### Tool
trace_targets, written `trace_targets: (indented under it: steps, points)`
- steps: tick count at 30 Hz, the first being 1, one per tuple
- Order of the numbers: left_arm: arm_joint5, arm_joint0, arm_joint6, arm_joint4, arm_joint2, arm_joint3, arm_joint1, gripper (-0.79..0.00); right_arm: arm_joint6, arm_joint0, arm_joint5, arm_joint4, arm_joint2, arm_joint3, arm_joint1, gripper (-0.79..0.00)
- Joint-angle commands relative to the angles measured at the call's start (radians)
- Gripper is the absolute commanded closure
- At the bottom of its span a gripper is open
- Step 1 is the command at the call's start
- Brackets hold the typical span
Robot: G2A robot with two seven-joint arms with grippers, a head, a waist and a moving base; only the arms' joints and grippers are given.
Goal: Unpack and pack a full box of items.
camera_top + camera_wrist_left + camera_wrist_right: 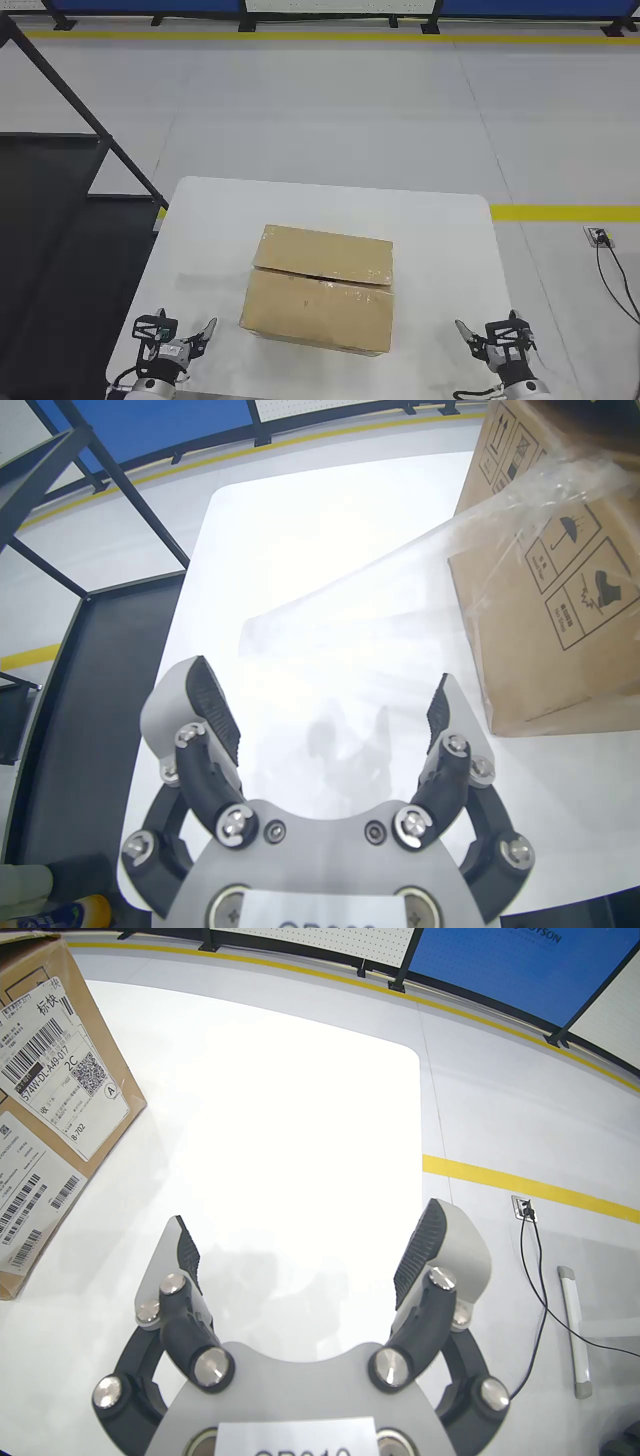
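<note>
Top view, read left to right. At the left edge, a black frame and tray (60,250) stand beside the table (440,250), off its surface. Lower left: the left end effector (177,332), fingers spread and holding nothing, hovers over the table's near edge, apart from the box. Centre: the cardboard box (320,300) sits on the table with its top flaps shut, meeting along a seam; clear tape shows on the side facing the left wrist camera (550,600). Lower right: the right end effector (495,335), likewise spread and empty, is well apart from the box's labelled side (50,1103). At the right edge, a black cable (610,270) lies on the floor.

Judged stage: the very start, with unpacking not yet begun. The next move calls for bringing an end effector to the top seam and lifting a flap; any tape across the seam could resist. Nothing on the table blocks either approach.
</note>
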Motion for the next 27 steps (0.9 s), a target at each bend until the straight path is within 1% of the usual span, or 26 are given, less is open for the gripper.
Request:
trace_targets:
  steps: [1,13,14,16,18,21,23,24,27]
  points:
    - [0.0,0.0,0.0,0.0,0.0,0.0,0.0,-0.784,0.0,0.0,0.0,0.0,0.0,0.0,0.0,-0.784]
    - [0.0,0.0,0.0,0.0,0.0,0.0,0.0,-0.784,0.0,0.0,0.0,0.0,0.0,0.0,0.0,-0.784]
    - [-0.002,0.0,0.002,0.001,0.0,0.001,0.0,-0.785,0.003,-0.001,-0.023,0.0,-0.008,-0.005,0.0,-0.785]
    - [-0.015,0.0,0.044,0.013,-0.009,0.009,0.001,-0.785,0.038,0.006,-0.151,0.003,-0.016,-0.031,0.006,-0.785]
    - [-0.035,0.003,0.089,-0.012,-0.02,0.017,0.0,-0.785,0.07,0.012,-0.211,0.023,-0.013,-0.061,0.009,-0.785]
    - [-0.137,0.004,0.146,-0.092,-0.049,0.025,0.002,-0.785,0.136,0.018,-0.36,0.151,-0.02,-0.112,0.012,-0.785]
    - [-0.267,0.006,0.19,-0.175,-0.079,0.039,0.006,-0.785,0.191,0.03,-0.457,0.264,-0.018,-0.131,0.015,-0.785]
    - [-0.31,0.005,0.207,-0.209,-0.104,0.056,0.009,-0.785,0.223,0.04,-0.493,0.324,-0.018,-0.136,0.017,-0.785]
    - [-0.358,0.013,0.256,-0.247,-0.141,0.082,0.01,-0.785,0.329,0.083,-0.579,0.514,-0.027,-0.14,0.021,-0.785]
